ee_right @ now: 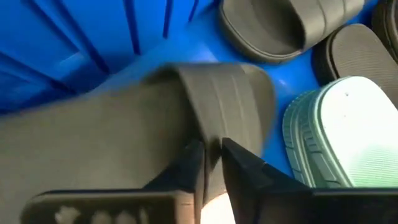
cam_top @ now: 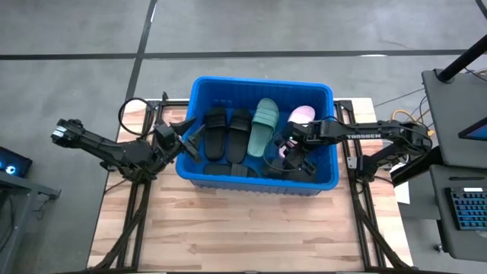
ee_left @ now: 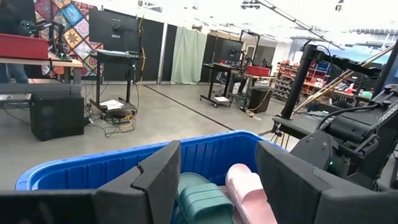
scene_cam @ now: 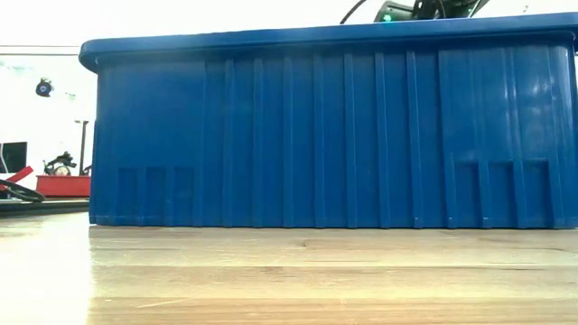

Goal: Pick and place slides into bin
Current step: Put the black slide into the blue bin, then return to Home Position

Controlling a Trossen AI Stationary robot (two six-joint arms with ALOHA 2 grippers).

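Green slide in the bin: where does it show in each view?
High view: green slide lies in the bin, between the black slides and the pink slide.
Low view: not visible; the bin's wall hides it.
Left wrist view: between that gripper's fingers, green slide beside the pink one.
Right wrist view: pale green sole at the right edge.
Shared landmark: the blue bin.

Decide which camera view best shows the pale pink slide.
The left wrist view: the pale pink slide lies close and unobstructed beside a green slide in the bin. The high view shows only its end, the right arm covering the rest. The low view shows none, the right wrist view only a small bit by the fingers.
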